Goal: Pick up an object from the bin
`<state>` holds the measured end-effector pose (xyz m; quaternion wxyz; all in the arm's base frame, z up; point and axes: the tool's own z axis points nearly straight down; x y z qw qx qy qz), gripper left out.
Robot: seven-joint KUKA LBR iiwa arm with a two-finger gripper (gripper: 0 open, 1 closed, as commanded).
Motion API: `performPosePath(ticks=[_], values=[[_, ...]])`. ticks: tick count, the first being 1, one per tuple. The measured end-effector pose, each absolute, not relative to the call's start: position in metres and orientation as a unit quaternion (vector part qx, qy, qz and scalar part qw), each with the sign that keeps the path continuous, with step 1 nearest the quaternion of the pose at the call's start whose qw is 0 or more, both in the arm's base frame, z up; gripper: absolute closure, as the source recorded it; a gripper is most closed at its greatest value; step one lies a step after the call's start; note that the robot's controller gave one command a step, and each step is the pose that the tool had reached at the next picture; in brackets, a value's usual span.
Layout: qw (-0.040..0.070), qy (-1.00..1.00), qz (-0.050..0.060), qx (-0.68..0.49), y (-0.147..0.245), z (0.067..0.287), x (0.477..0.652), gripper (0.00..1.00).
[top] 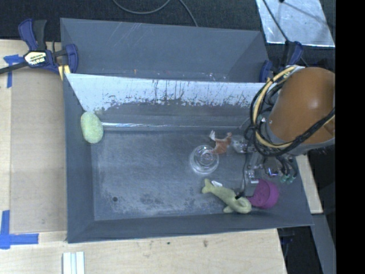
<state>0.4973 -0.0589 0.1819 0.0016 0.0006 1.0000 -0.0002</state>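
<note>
**Grey metal bin** (142, 178), carrying five loose things, spread out and not heaped.

1. **Hand** (250, 182): hanging low at the bin's right end, below the arm's orange cover (302, 104). How far it is standing open cannot be told from this angle, and nothing is showing in its grip.
2. **Purple rounded thing** (266, 194): lying in the near right corner, just beside the hand and possibly touching it (the arm's cables are crowding that spot).
3. **Yellow-green soft toy** (228, 197), long and fish-like: lying along the near wall, its right end reaching to just below the hand.
4. **Clear round cup** (204, 158): sitting mid-floor, near the hand on its left.
5. **Small brown-and-white piece** (221, 143): lying just behind the cup; its kind is too small to tell.
6. **Pale green oval lump** (91, 127): resting at the foot of the back wall at the far left, well apart from everything else.

**Step in hand (judged):** the reach-in. The hand is sitting down among the things and nothing is lifted yet. The purple thing and the toy's right end are lying nearest, so one of these is the likely pick.

**Next move (judged):** it is calling for the hand to settle on one of the two rather than straddling both, then to close firmly and lift straight up, clear of the near wall.
</note>
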Motion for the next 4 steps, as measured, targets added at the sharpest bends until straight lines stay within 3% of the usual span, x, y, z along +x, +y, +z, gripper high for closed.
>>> performPosePath(ticks=[1,2,3,4], values=[[0.004,1.000,0.000,0.018,-0.067,0.110,0.489,0.00],[0.020,1.000,-0.001,0.022,-0.070,0.035,0.498,0.00],[0.000,1.000,0.000,0.021,-0.069,0.083,0.486,0.00],[0.002,0.999,0.000,0.053,-0.104,0.073,0.486,0.00]])
